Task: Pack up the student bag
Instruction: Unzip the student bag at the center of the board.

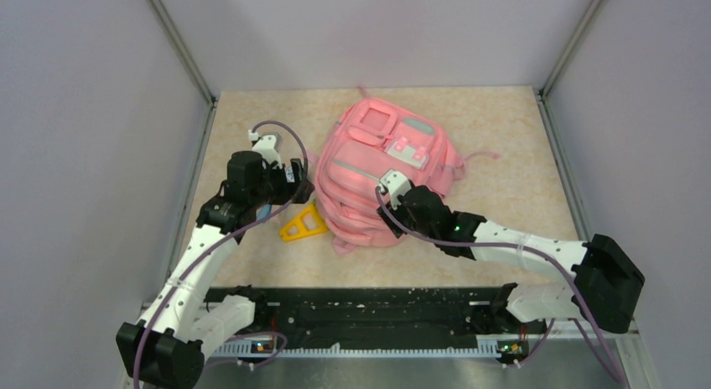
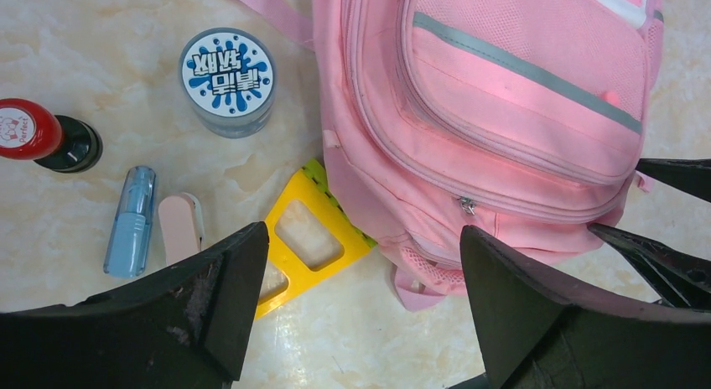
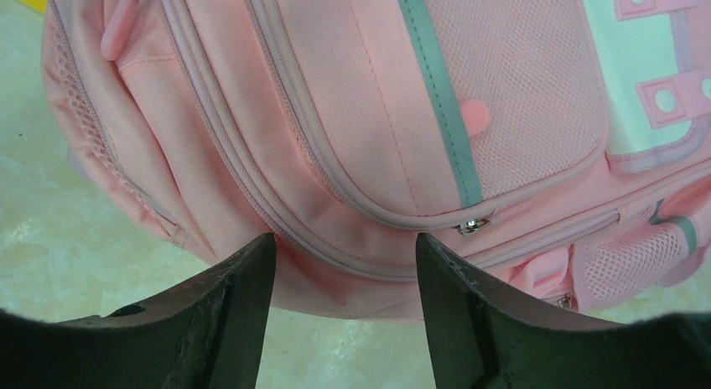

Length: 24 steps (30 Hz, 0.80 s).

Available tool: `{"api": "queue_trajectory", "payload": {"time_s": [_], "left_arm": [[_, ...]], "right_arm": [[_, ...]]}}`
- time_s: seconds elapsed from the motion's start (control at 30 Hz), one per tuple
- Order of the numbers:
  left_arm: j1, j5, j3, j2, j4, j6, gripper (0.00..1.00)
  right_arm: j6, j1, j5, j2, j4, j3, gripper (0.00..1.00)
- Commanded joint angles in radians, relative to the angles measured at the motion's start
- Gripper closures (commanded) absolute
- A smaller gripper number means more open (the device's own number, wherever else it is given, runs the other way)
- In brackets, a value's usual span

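Bag (image 1: 379, 167) lies on the table (image 1: 503, 154), a yellow set square (image 2: 335, 217) touching it; left gripper (image 2: 360, 238) and right gripper (image 3: 344, 242) both gape, grasping nothing.

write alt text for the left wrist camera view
A large soft pink fabric backpack fills the upper right, on a pale marbled table. Left of it lie a yellow plastic set square, a round blue-and-white tub, a red-capped black bottle and a pale blue tube. The open black left claw frames the bottom.
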Motion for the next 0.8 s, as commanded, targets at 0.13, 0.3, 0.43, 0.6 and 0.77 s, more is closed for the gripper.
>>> {"api": "queue_trajectory", "payload": {"time_s": [0.13,0.3,0.43,0.6,0.77], "left_arm": [[0.000,0.002,0.001,0.008,0.017,0.013,0.11],[0.000,0.001,-0.001,0.012,0.016,0.013,0.11],[0.000,0.002,-0.001,0.014,0.016,0.013,0.12],[0.000,0.003,-0.002,0.021,0.017,0.013,0.12],[0.000,-0.012,-0.002,0.030,0.015,0.016,0.12]], "right_arm": [[0.009,0.014,0.025,0.037,0.042,-0.010,0.38],[0.004,0.014,0.103,0.061,0.085,0.003,0.50],[-0.018,0.013,0.139,0.079,0.113,0.024,0.62],[-0.048,0.013,0.155,0.081,0.139,0.058,0.89],[-0.064,0.013,0.173,0.021,0.138,0.080,1.00]]}}
